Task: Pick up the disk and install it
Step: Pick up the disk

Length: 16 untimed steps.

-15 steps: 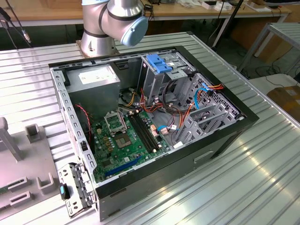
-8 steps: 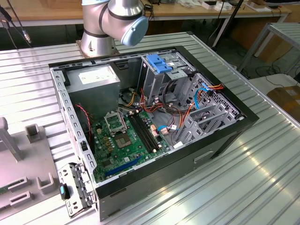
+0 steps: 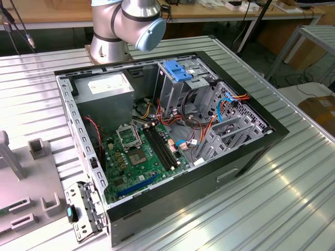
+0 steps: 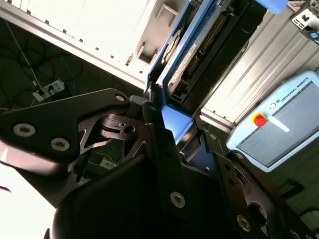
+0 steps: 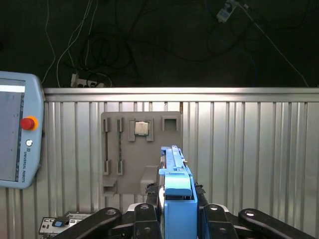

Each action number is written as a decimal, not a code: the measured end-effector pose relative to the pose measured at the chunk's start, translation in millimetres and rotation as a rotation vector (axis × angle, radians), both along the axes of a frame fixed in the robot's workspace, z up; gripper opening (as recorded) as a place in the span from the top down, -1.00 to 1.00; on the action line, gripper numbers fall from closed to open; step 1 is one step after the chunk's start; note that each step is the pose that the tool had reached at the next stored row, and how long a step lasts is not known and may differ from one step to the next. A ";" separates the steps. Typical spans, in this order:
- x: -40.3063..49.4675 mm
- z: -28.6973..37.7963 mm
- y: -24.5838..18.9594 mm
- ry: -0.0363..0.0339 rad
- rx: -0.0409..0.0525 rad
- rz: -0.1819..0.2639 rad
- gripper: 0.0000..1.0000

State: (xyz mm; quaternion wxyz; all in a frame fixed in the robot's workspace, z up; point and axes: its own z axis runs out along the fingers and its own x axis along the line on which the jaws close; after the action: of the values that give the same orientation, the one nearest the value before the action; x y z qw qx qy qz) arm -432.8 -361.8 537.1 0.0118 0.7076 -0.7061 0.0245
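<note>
Ribbed metal tabletop (image 5: 249, 149) runs under much of what I can see from here. In the first wrist view I have the disk (image 5: 173, 162) held edge-on above that surface. Its blue rail is clamped by the gripper (image 5: 177, 201), whose fingers (image 5: 152, 204) are closed tight against both sides. Beyond the disk lies a grey fixture tray (image 5: 127, 169), with the teach pendant (image 5: 15, 134) beside it on the table. In the exterior view the open computer case (image 3: 246, 157) sits mid-frame. A blue bracket (image 3: 178, 70) tops its drive cage at upper centre, and the arm's base (image 3: 120, 31) stands at the top edge.
</note>
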 end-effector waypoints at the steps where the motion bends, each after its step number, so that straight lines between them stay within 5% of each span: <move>1: 2.0 0.0 0.0 0.0000 0.0000 0.000 0.26; 16: 31.5 -0.1 0.0 0.0000 0.0000 0.000 0.26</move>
State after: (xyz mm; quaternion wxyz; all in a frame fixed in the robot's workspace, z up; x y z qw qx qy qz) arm -401.3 -361.8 537.0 0.0119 0.7076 -0.7061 0.0245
